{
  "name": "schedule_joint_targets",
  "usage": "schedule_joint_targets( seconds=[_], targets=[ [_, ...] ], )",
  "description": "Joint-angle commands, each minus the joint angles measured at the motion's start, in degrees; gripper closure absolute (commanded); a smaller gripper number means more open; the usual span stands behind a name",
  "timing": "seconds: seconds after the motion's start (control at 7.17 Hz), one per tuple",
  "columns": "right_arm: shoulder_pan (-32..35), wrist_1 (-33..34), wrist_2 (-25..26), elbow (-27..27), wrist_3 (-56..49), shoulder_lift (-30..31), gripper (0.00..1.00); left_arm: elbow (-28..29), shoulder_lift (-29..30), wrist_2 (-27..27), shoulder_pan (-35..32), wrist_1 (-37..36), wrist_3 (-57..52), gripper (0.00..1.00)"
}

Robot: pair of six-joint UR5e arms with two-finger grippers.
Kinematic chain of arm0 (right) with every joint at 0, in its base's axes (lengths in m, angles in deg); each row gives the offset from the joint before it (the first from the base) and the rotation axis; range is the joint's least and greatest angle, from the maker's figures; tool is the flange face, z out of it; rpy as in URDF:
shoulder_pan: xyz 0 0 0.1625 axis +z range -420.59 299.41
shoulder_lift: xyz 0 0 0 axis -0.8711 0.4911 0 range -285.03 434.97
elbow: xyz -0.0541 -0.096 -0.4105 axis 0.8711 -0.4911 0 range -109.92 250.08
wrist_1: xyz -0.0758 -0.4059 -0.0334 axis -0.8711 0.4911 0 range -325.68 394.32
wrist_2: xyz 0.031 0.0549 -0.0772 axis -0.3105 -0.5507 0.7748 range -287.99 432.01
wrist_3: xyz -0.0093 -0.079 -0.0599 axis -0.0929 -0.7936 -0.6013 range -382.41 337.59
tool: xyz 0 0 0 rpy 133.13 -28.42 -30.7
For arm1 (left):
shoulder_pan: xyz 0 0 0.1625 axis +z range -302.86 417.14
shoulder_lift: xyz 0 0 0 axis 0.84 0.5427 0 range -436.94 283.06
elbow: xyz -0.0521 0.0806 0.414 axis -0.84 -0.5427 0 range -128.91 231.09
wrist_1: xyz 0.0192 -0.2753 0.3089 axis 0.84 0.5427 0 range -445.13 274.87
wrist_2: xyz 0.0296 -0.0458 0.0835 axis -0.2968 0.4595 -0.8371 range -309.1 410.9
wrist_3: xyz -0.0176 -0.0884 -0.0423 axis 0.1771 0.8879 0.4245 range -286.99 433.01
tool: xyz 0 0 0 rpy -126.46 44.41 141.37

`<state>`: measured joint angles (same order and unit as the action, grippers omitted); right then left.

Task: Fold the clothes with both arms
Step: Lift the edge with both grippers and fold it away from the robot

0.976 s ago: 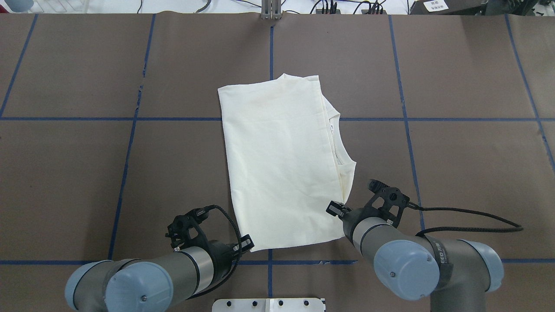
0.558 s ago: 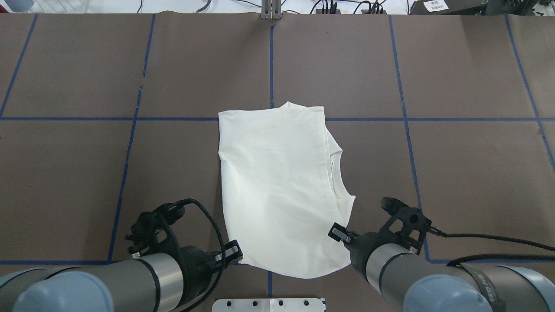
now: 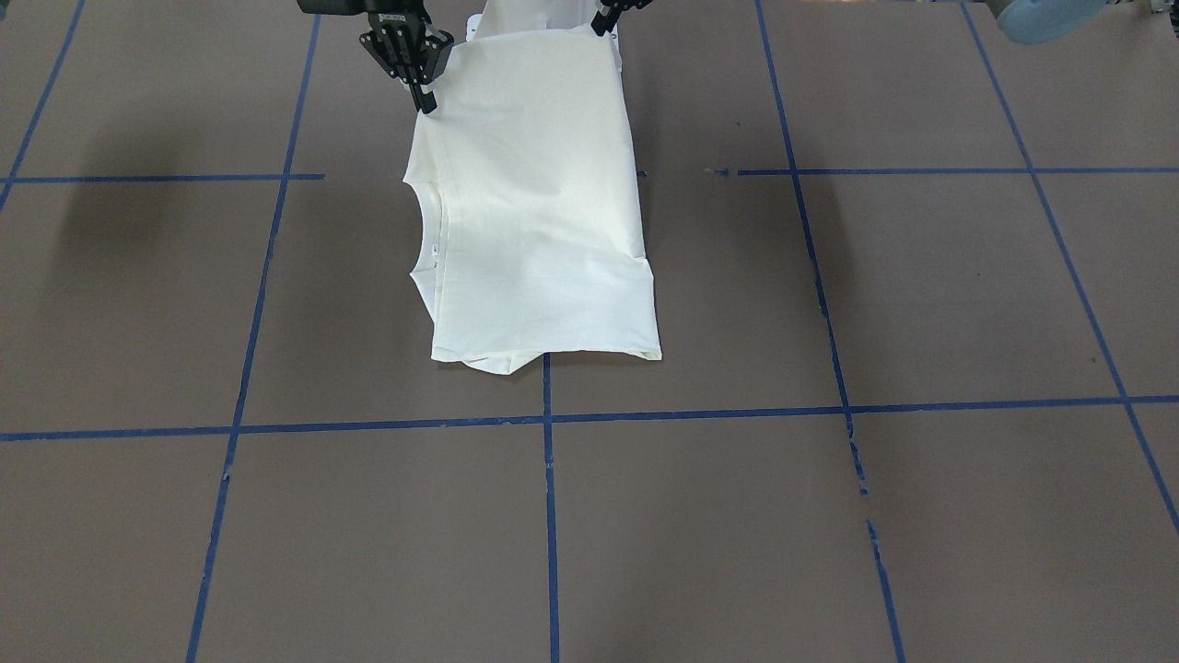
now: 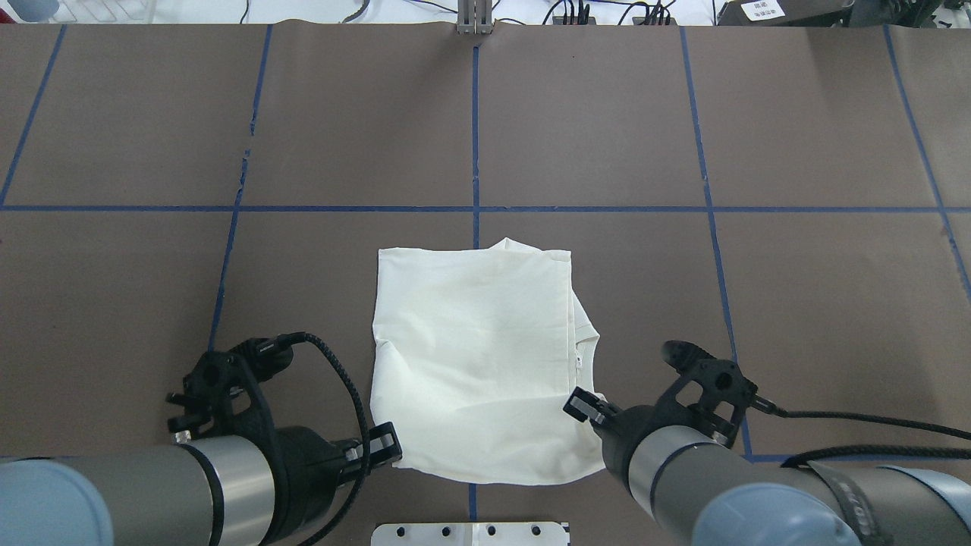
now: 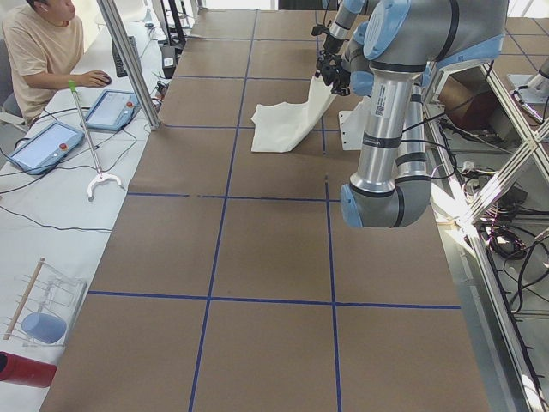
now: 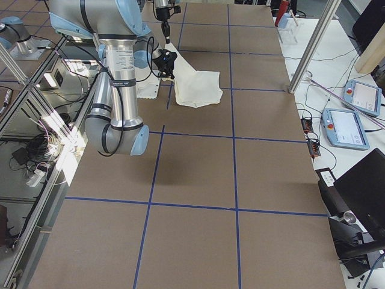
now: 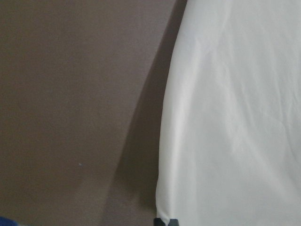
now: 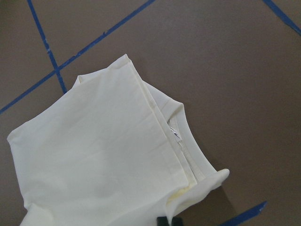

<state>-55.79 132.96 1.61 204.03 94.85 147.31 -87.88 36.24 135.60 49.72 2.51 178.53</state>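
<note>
Two near corners of the cream T-shirt (image 3: 534, 212) are pinched in the front-facing view. The right tool (image 3: 426, 99) is clamped on the corner at the neckline side, and the left tool (image 3: 603, 23) is clamped on the opposite corner, at the frame's top. The rest lies folded, plain side up, on the brown bench (image 3: 829, 506), its far hem just short of a blue tape line (image 3: 737, 412).

Overhead, the T-shirt (image 4: 478, 349) sits centred and close to the robot. Its nearest edge curves between the left tool (image 4: 385, 446) and the right tool (image 4: 584, 406), and the collar (image 4: 586, 337) peeks out on the right.

From both table ends, the cloth (image 5: 287, 124) slopes up off the bench toward the robot, so that edge is lifted.

The left wrist camera shows smooth fabric (image 7: 235, 117) running down to fingertips (image 7: 173, 222) closed on its edge. The right wrist camera shows stacked layers and the collar (image 8: 188, 155) above closed fingertips (image 8: 162, 221).

The garment looks light, limp and soft, and its layers would likely slide apart. The corners seem the best hold, pinching every layer, with the left tool higher and the edge lightly taut.
</note>
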Motion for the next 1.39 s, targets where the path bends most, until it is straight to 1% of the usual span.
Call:
schedule_joint_targets(
  seconds=[0.0,0.14,0.28,0.56,0.7,0.84,0.98,1.12,1.26],
  targets=[
    [6.4,0.1,-2.3,-8.0,-2.5,-6.4,1.0,5.3,2.5,3.2,-8.2,0.2,-7.9,1.0],
    [8.8,-0.3,-4.0,-10.0,-3.6,-6.6,1.0,8.9,4.1,3.7,-10.5,0.2,-9.3,1.0],
    [10.9,-0.3,-4.2,-13.1,-5.4,-7.7,1.0,12.5,5.5,3.7,-12.0,0.9,-10.1,1.0],
    [14.1,-0.3,-5.0,-20.9,-7.0,-11.2,1.0,17.3,5.8,3.6,-14.4,4.0,-12.0,1.0],
    [14.9,-0.7,-5.1,-23.7,-7.6,-12.1,1.0,20.1,5.9,3.6,-15.8,5.6,-12.4,1.0],
    [15.3,-4.1,-5.1,-27.1,-7.6,-12.3,1.0,23.0,6.1,3.6,-16.2,7.5,-13.6,1.0],
    [15.8,-8.8,-5.1,-30.9,-9.4,-12.3,1.0,26.0,6.3,3.5,-16.9,9.4,-14.9,1.0],
    [16.3,-11.4,-5.3,-33.0,-10.2,-12.3,1.0,29.2,7.3,3.5,-17.5,11.5,-14.9,1.0],
    [16.6,-11.7,-5.3,-34.0,-10.8,-12.3,1.0,32.8,8.6,3.5,-17.5,13.1,-14.9,1.0]
  ],
)
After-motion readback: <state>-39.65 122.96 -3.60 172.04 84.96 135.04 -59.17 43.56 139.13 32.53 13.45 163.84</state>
